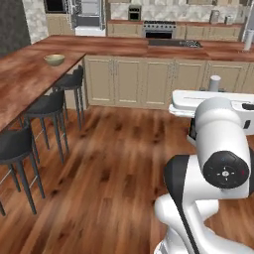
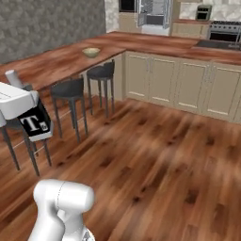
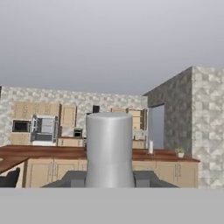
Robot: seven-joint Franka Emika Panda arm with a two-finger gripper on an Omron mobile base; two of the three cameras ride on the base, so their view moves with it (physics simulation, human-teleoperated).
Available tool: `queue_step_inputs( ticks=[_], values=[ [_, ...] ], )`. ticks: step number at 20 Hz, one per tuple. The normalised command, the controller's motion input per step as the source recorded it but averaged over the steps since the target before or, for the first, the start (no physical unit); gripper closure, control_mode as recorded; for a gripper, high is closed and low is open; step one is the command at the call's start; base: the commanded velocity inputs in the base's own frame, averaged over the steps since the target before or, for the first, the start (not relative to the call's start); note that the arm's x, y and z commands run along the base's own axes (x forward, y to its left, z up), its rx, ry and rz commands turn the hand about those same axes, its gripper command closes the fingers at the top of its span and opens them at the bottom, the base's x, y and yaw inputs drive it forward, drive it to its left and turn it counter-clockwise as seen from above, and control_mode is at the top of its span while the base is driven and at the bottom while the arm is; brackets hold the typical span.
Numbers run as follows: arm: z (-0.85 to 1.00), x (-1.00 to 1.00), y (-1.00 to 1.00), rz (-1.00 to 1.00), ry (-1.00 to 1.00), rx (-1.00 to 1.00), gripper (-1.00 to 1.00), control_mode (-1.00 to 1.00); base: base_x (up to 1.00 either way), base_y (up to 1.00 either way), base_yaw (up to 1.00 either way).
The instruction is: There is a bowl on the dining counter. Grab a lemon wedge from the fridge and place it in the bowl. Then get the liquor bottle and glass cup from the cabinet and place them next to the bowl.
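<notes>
I am holding a tall, smooth grey cylinder [image 3: 109, 148] between my two dark finger tips [image 3: 75, 178]; my jaws are clamped on its sides. I think it is the glass cup or the bottle, but I cannot tell which. My gripper [image 3: 109, 179] carries it upright, high above the floor, and its top pokes up over my hand [image 1: 214, 82].

The small pale round bowl [image 1: 54, 59] sits on the long brown wooden dining counter [image 1: 25, 84], well apart from me. I cannot see if a lemon wedge is inside; it is too small to tell. Nothing stands beside the bowl yet, so I think at least this thing must go there, and maybe another.

Three dark round stools [image 1: 47, 106] stand along the counter, between me and the bowl. The shiny wooden floor [image 1: 109, 173] lies open ahead. Far back, the silver fridge [image 1: 88, 12] has its doors open, and cream cabinets [image 1: 144, 82] run under the other counter.
</notes>
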Motion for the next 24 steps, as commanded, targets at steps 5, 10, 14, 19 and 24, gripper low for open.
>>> queue_step_inputs(
  ticks=[5, 10, 14, 19, 24],
  values=[
    [0.00, 0.00, 0.00, 0.00, 0.00, 0.00, 1.00, 1.00, 0.78, -0.80, 0.39],
    [0.00, 0.00, 0.00, 0.00, 0.00, 0.00, 1.00, 1.00, 0.81, -0.77, 0.40],
    [0.00, 0.00, 0.00, 0.00, 0.00, 0.00, 1.00, 1.00, 0.83, -0.76, 0.41],
    [0.00, 0.00, 0.00, 0.00, 0.00, 0.00, 1.00, 1.00, 0.83, -0.76, 0.41],
    [0.00, 0.00, 0.00, 0.00, 0.00, 0.00, 1.00, 1.00, 0.83, -0.76, 0.41]
  ],
)
